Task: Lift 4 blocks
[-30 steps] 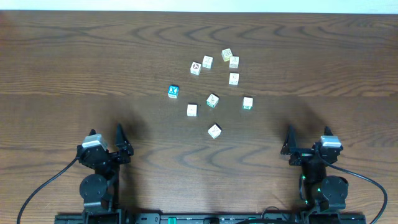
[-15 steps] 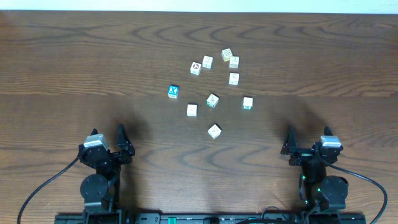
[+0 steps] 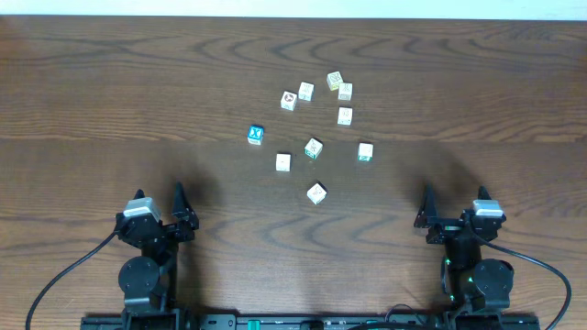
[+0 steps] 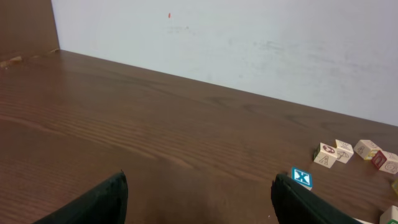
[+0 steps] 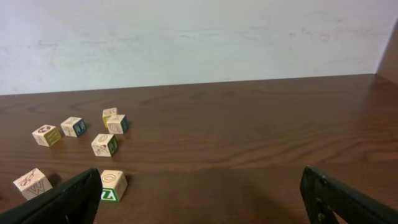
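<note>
Cream blocks (image 3: 345, 115), beyond left claw (image 4: 199, 186), right claw (image 5: 200, 186)

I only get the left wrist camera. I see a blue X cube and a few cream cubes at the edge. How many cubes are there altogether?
Observer: Ten small wooden letter cubes lie on the dark wooden table, counting the blue-faced wooden cube.
Operator: Which one's closest to the arms?
Observer: A cream wooden letter cube, sitting alone on the arms' side of the cluster.
Operator: Is the other arm holding one?
Observer: No. The right arm has its jaws wide open with nothing between them.
</note>
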Robot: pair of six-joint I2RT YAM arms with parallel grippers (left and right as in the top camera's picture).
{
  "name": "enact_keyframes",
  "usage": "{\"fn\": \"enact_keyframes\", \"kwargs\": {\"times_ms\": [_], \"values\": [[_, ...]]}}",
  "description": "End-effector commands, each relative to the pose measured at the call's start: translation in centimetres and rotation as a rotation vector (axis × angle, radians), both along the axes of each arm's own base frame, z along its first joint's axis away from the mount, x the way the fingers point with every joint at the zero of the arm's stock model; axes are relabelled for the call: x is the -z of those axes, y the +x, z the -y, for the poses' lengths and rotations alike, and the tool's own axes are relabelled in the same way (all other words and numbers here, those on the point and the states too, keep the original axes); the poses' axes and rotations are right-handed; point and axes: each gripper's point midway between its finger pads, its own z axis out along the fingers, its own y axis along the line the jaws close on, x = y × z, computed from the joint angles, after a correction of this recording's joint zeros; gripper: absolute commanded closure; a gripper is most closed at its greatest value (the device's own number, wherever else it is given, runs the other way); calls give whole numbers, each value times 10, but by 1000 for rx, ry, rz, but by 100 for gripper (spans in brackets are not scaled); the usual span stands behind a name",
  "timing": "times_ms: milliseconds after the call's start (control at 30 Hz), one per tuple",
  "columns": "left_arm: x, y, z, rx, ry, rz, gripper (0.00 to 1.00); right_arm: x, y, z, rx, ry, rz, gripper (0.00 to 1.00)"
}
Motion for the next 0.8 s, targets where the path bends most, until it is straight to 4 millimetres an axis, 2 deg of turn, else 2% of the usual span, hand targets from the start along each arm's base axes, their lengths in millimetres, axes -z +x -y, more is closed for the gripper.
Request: {"fn": "enact_keyframes", "kwargs": {"times_ms": [0,267,400,500,533,667,767], "values": [[17,-2,-3,-20,0,-60,26,1,0,5,19,-12,-1,1],[17,-2,-3,-20,0,-60,25,1,0,5,18,-12,-3,1],[17,-2,-3,-20,0,-60,26,-5,-1,19,99,-17,22,1],[17,-2,-3,-20,0,-60,26,-5,-1,20,104,-16,21,1],[17,-2,-3,-20,0,-60,26,-3,0,15,76,2,15,1],[17,-2,-3,-20,0,-60,25,-7,-2,-26,-162,30,21,1],[17,-2,-3,-20,0,-60,26,-16,-6,-37,-229,33,23,1]]}}
